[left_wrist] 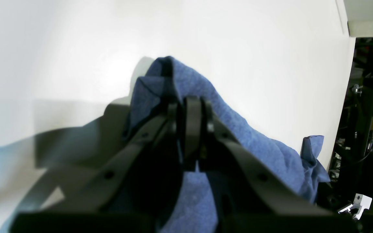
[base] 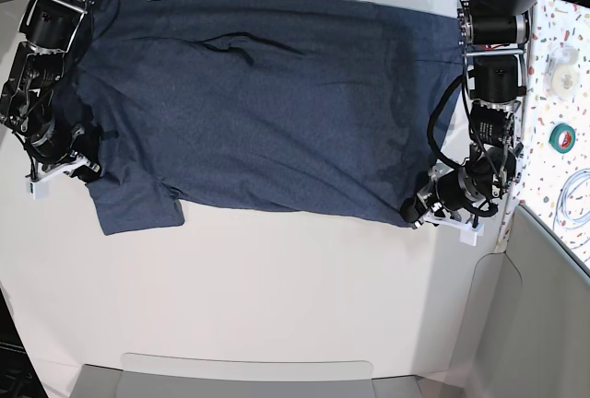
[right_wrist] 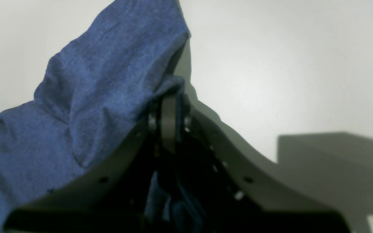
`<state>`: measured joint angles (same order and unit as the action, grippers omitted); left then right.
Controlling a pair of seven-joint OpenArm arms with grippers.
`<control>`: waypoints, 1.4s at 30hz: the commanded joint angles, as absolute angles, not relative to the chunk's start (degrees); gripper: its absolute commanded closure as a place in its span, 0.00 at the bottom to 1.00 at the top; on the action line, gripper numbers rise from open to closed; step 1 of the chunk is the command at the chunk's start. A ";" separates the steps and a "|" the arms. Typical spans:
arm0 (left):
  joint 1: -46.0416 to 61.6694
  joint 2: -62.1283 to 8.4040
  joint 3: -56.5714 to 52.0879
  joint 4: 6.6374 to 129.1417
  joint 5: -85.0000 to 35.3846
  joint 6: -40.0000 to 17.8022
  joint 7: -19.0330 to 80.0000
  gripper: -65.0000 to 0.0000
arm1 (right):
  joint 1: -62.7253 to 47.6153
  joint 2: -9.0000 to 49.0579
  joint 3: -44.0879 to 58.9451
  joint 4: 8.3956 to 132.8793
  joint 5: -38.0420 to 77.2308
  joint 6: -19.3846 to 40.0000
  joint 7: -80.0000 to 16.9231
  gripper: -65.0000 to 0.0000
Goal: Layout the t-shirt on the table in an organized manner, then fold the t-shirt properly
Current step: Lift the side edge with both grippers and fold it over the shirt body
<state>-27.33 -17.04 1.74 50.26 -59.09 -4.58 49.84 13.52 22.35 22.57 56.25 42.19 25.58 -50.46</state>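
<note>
In my left wrist view, the left gripper [left_wrist: 193, 106] sits at the centre of the frame with its jaws pressed together on a raised fold of the t-shirt [left_wrist: 254, 142]; blue cloth peaks just above the tips and trails down to the lower right, where it reaches the edge of the white desk [left_wrist: 254, 48]. More cloth shows between the jaw arms at the bottom of the frame. In my right wrist view, the right gripper [right_wrist: 168, 113] is likewise closed, pinching a bunched edge of the t-shirt [right_wrist: 102, 84], which fills the left half of the frame and rises to the top centre, while the bare desk [right_wrist: 287, 64] takes the right half. In the base view, I see the t-shirt [base: 267, 94] spread wide across the upper part of the desk [base: 277, 297], with 1 white letter H near the upper left corner and a short sleeve lying at the lower left. The right gripper [base: 81, 166] holds the cloth at the left edge by that sleeve, and the left gripper [base: 417, 206] holds the lower right corner. A speckled strip [base: 572, 122] with a green tape roll [base: 563, 136] runs along the right edge of the frame.
</note>
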 commanded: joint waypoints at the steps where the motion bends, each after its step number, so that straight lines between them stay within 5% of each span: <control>1: -29.32 -17.89 1.63 51.12 -59.82 -5.32 49.45 0.99 | 12.79 22.20 21.93 55.78 36.79 24.13 -56.57 1.00; 11: -28.97 -17.98 1.63 51.38 -60.00 -5.85 49.71 0.98 | 13.76 22.20 21.93 61.23 36.79 24.13 -56.57 1.00; 14: -28.97 -18.07 1.63 52.18 -60.00 -10.24 49.71 0.98 | 14.37 22.20 21.93 62.20 36.79 24.13 -56.57 1.00; 42: -3.47 -32.57 1.01 92.44 -60.00 -12.18 49.10 0.98 | -0.57 22.81 22.64 94.11 36.79 24.13 -56.66 1.00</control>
<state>-2.48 -31.33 1.61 91.44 -59.29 -11.84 50.48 -1.32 21.69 22.20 93.17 36.12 23.90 -57.87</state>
